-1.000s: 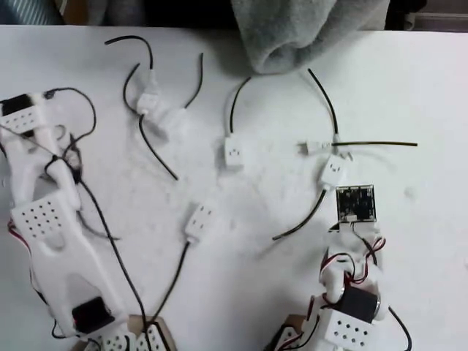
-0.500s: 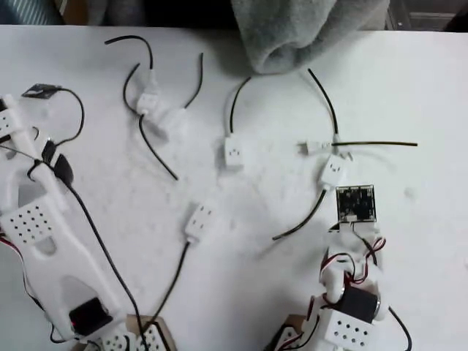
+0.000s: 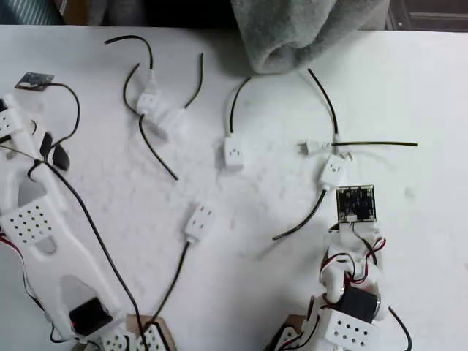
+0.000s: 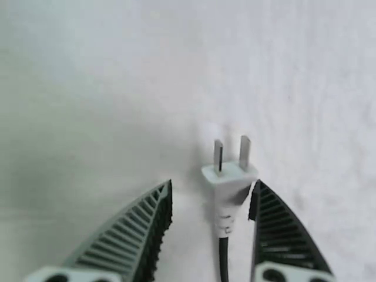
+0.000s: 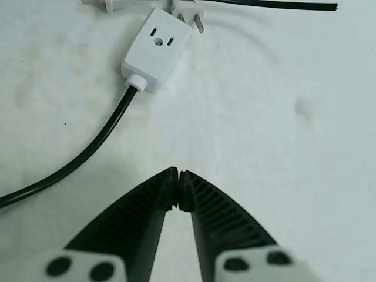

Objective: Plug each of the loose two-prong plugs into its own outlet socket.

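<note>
- Presently, the left gripper (image 4: 211, 187) stands with its jaws wide apart over the white table (image 4: 88, 88), clamped on nothing.
- A two-prong plug (image 4: 229, 176) lies between those jaws, close against one finger, with its prongs (image 4: 231, 154) pointing away.
- The right gripper (image 5: 178, 173) has its jaws together and empty, near an outlet socket (image 5: 155, 44).
- Handling judgement: the plug looks light and rigid with a smooth moulded body. Its prongs are thin and could bend, and the cord (image 4: 224, 261) may tug sideways.
- Recommended hold: across the moulded body behind the flange, leaving the prongs clear.
</note>
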Robot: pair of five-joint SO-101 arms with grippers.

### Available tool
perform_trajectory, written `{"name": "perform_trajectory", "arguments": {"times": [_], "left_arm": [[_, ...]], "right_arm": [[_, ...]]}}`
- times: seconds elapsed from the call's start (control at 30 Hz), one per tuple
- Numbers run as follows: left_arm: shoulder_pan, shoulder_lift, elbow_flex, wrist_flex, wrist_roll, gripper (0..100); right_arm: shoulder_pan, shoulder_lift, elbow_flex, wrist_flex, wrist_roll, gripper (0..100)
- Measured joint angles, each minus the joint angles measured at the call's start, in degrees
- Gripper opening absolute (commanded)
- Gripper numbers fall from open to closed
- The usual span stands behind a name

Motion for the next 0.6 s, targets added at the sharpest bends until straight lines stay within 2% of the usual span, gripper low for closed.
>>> {"name": "perform_trajectory", "arguments": {"times": [0.4, 0.6], "left_arm": [[1.5, 4.2, -1.3, -0.2, 0.1, 22], [2.7, 4.7, -1.7, 0.1, 0.2, 5]], "right_arm": [[0.0, 0.0, 0.0, 0.0, 0.0, 2.2], [0.0, 0.0, 0.0, 0.0, 0.0, 2.2]]}}
